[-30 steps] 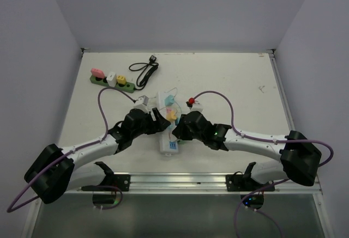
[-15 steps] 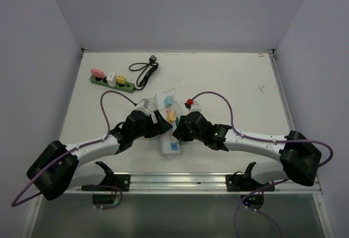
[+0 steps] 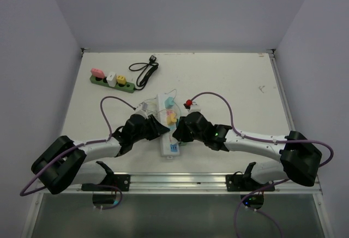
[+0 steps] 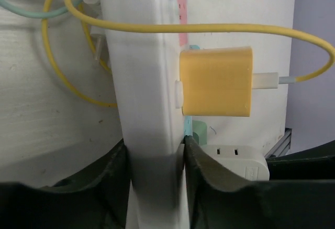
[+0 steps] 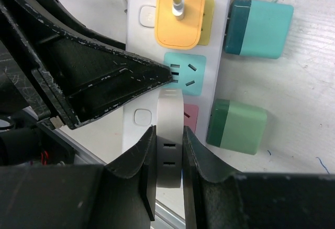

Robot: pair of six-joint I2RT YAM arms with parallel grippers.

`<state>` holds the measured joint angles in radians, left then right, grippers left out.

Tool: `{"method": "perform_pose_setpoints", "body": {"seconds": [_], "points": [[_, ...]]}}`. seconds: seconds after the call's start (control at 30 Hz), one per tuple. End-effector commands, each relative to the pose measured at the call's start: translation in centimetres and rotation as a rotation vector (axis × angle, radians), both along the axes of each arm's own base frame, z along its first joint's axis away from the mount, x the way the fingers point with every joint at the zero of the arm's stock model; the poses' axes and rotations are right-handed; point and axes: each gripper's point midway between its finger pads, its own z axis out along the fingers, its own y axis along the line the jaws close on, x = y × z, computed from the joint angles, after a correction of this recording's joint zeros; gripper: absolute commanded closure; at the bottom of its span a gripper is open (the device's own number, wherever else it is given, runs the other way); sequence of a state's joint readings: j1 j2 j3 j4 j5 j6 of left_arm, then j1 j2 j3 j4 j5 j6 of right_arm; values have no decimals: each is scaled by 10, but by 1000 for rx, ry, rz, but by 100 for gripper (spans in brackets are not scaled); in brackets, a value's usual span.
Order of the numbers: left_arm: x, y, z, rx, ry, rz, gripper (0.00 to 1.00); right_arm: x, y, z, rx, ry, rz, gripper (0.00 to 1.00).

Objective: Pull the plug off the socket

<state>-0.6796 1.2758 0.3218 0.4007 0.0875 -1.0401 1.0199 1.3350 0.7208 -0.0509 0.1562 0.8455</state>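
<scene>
While both arms met over the middle of the tabletop (image 3: 234,80), the left gripper (image 3: 162,130) had its jaws closed on the white power strip (image 4: 144,82), with one black finger (image 4: 118,179) pressed against each long side of the strip's body partway along its length. The right gripper (image 5: 168,134) had its jaws clamped tight on the white plug (image 5: 170,108), which stood at the strip's face, right beside a pink socket and next to an empty teal socket (image 5: 186,69). Whether its pins sat in the socket could not be told from either wrist view. Past the teal socket, an orange plug (image 4: 215,81) was seated in the strip, and its yellow cable (image 4: 209,27) arched back over the strip. A teal block (image 5: 259,27) and a green block (image 5: 235,127) sat against the strip's far long edge, on the side away from the left gripper. Well apart, toward the far left of the tabletop, lay a green power strip (image 3: 112,84) carrying pink, white and yellow plugs, with a coiled black cord (image 3: 144,72) near it.
</scene>
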Motion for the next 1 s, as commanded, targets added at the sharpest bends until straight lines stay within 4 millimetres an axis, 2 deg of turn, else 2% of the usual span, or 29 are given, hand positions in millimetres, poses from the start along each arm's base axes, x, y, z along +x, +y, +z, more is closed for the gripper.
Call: {"method": "perform_pose_setpoints", "body": {"seconds": [0.0, 0.07, 0.1, 0.17, 0.37, 0.63, 0.83, 0.93, 0.97], "points": [[0, -11, 15, -70, -53, -36, 72, 3, 23, 42, 152, -67, 45, 100], [-1, -9, 15, -70, -60, -36, 84, 3, 22, 46, 158, -72, 43, 100], [0, -8, 14, -66, -60, -29, 100, 2, 22, 48, 160, -74, 43, 100], [1, -5, 14, -48, -73, -22, 100, 4, 18, 52, 152, -77, 25, 100], [7, 21, 4, 70, -80, 70, 100, 5, 4, 60, 135, -56, -45, 100], [9, 49, -10, 198, -86, 159, 100, 9, -10, 85, 151, -65, -124, 100], [6, 48, -15, 185, -72, 157, 100, 10, -14, 94, 159, -91, -131, 100], [5, 42, -9, 138, -81, 140, 100, 20, -34, 90, 109, -139, -187, 100], [4, 40, -6, 119, -84, 135, 100, 25, -42, 94, 112, -161, -213, 100]]}}
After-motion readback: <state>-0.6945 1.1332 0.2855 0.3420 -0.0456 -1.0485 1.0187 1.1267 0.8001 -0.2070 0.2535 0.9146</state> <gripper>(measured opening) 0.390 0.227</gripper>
